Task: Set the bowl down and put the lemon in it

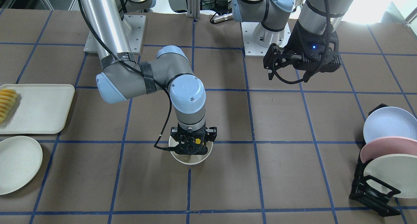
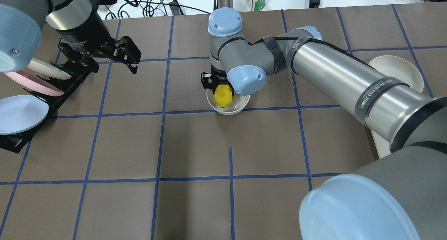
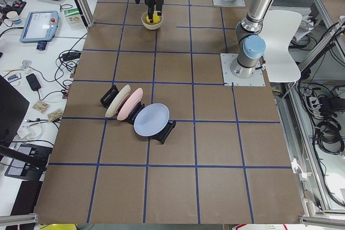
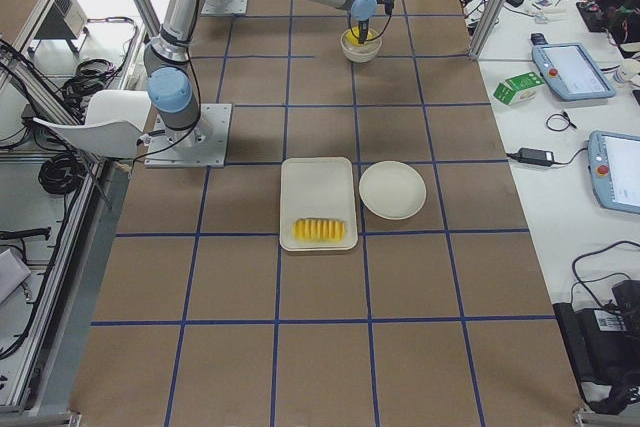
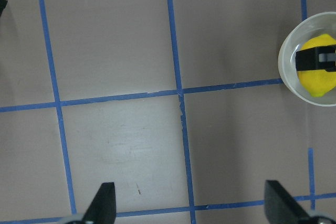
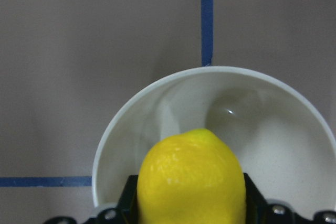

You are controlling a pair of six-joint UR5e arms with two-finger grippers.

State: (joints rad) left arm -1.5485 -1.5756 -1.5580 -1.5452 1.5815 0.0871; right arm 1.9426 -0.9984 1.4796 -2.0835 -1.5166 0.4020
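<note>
The off-white bowl (image 1: 194,160) stands upright on the table near its middle; it also shows in the overhead view (image 2: 241,106) and the left wrist view (image 5: 287,69). My right gripper (image 1: 192,145) points straight down over the bowl and is shut on the yellow lemon (image 2: 223,96). In the right wrist view the lemon (image 6: 191,179) sits between the fingers above the bowl's inside (image 6: 262,124). I cannot tell whether it touches the bowl's floor. My left gripper (image 2: 128,56) is open and empty, high above the table near the plate rack.
A black rack (image 1: 371,188) with three upright plates stands at my left. A white tray (image 1: 42,110) with ridged orange-yellow slices (image 1: 7,103) and a shallow white plate (image 1: 16,163) lie at my right. Blue tape lines grid the brown table.
</note>
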